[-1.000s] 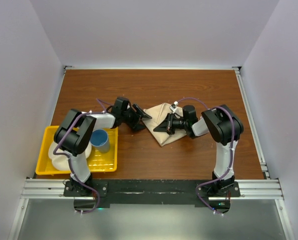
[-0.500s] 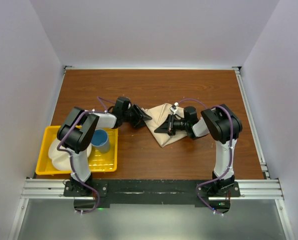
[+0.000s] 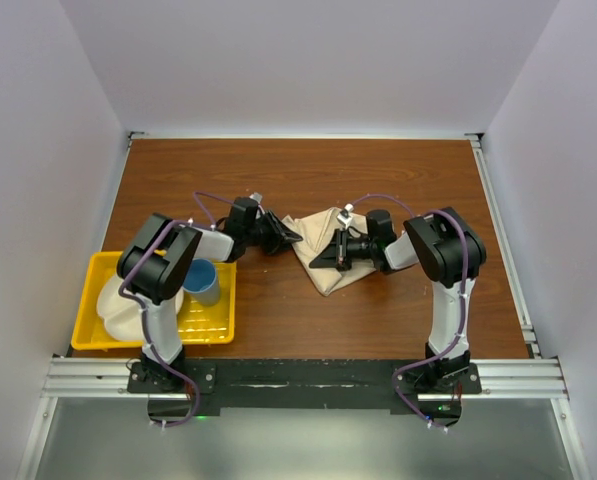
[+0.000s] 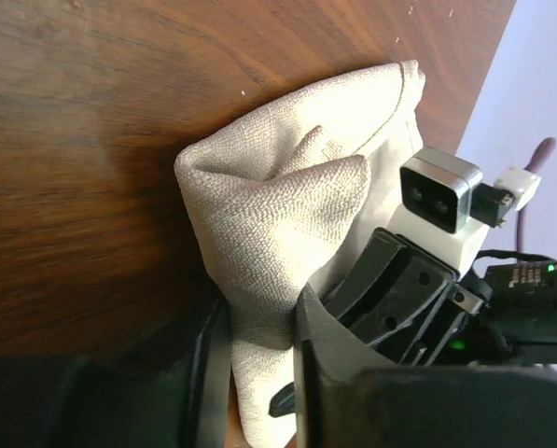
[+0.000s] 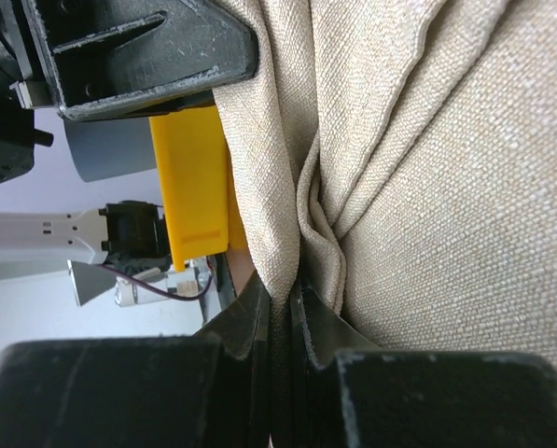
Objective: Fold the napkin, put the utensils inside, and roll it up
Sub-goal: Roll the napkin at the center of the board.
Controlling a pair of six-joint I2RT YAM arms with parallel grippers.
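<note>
Beige napkin [image 3: 325, 250] bunched on wooden table [image 3: 378, 180] | left gripper [image 4: 259, 327] pinching its left edge | right gripper [image 5: 283, 299] clenched on a fold

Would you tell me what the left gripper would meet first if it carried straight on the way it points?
The napkin: its edge sits inside the left gripper; just behind, probably the right gripper, though depth is unclear.

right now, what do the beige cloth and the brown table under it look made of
Beige cloth napkin: woven fabric, matte, with a visible coarse weave and soft folds, probably linen or cotton.
Brown table: wood or wood-look laminate, slight sheen, streaky grain.
</note>
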